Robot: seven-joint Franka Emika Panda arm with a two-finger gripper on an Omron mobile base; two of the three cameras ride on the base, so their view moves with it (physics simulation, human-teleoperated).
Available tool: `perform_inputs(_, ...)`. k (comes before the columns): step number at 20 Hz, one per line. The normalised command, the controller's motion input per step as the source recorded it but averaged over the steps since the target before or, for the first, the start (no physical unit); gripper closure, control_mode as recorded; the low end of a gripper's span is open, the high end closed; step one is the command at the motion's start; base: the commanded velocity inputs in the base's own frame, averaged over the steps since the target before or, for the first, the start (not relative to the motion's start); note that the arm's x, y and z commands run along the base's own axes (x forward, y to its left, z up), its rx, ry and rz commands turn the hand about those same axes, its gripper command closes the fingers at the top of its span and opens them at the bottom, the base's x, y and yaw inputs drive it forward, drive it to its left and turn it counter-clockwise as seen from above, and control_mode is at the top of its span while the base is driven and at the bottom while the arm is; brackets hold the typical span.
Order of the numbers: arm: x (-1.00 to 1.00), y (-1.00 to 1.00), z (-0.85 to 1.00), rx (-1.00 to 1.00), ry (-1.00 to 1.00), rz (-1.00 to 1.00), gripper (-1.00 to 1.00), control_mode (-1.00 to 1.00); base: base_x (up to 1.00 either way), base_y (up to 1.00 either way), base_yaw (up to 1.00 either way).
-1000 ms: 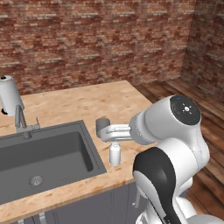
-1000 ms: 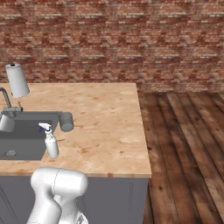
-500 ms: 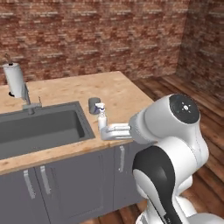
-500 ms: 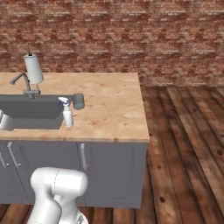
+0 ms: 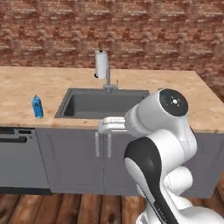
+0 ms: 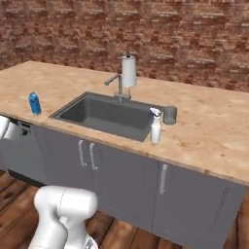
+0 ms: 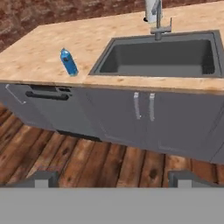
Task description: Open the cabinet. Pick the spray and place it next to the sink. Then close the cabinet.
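Standing by the sink (image 6: 99,113), your spray (image 6: 155,126) sits on the counter (image 6: 209,126); your gripper (image 7: 114,178) is wide open, empty.

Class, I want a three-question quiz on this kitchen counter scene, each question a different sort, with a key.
1. True or false: the slim pale spray bottle with the blue nozzle stands on the wooden counter beside the grey sink.
2. Which stands behind the tap? A paper towel roll; B kettle; C plant.
3. Fill in: the gripper jaws are ____.

Key: 1 true; 2 A; 3 open.
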Motion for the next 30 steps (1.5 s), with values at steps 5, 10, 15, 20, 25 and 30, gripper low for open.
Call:
perform_inputs(5, 0.0, 0.0, 0.0, 0.0, 0.0, 0.0, -1.0, 1.0, 0.0, 0.24, 1.0)
perform_inputs(10, 0.0, 0.0, 0.0, 0.0, 0.0, 0.0, -1.0, 1.0, 0.04, 0.31, 1.0)
perform_inputs(15, 0.0, 0.0, 0.0, 0.0, 0.0, 0.0, -1.0, 1.0, 0.34, 0.12, 1.0)
perform_inputs(20, 0.0, 0.0, 0.0, 0.0, 0.0, 0.0, -1.0, 1.0, 0.84, 0.01, 0.99)
perform_inputs(25, 0.0, 0.0, 0.0, 0.0, 0.0, 0.0, -1.0, 1.0, 1.0, -0.49, 0.52)
perform_inputs(30, 0.0, 0.0, 0.0, 0.0, 0.0, 0.0, -1.0, 1.0, 1.0, -0.72, 0.27)
